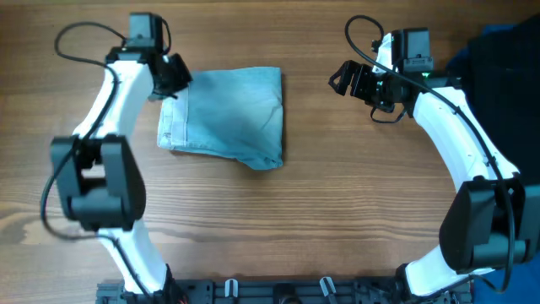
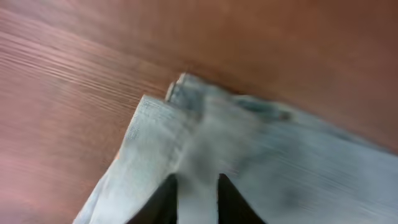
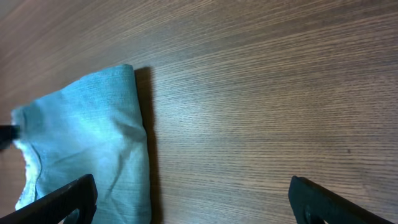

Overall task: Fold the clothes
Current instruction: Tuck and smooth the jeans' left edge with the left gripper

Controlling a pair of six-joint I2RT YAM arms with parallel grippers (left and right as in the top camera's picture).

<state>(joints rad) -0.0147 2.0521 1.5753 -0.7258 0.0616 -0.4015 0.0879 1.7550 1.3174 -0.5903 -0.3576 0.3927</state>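
The clothes, one pair of pale blue jeans (image 1: 224, 118), lie folded into a rough rectangle left of the table's centre. My left gripper (image 1: 171, 80) hovers at their back left corner. In the left wrist view its dark fingertips stand a small gap apart (image 2: 196, 179) over the denim (image 2: 261, 149), near a stitched hem corner, and the picture is blurred. To the right of the jeans my right gripper (image 1: 348, 80) hangs wide open over bare wood. The right wrist view shows it (image 3: 193, 186) with nothing between its fingers and the jeans' folded edge (image 3: 87, 143) by the left finger.
Dark garments (image 1: 506, 59) with a bit of bright blue cloth (image 1: 460, 63) are piled at the table's back right corner, behind the right arm. A black rail (image 1: 278, 291) runs along the front edge.
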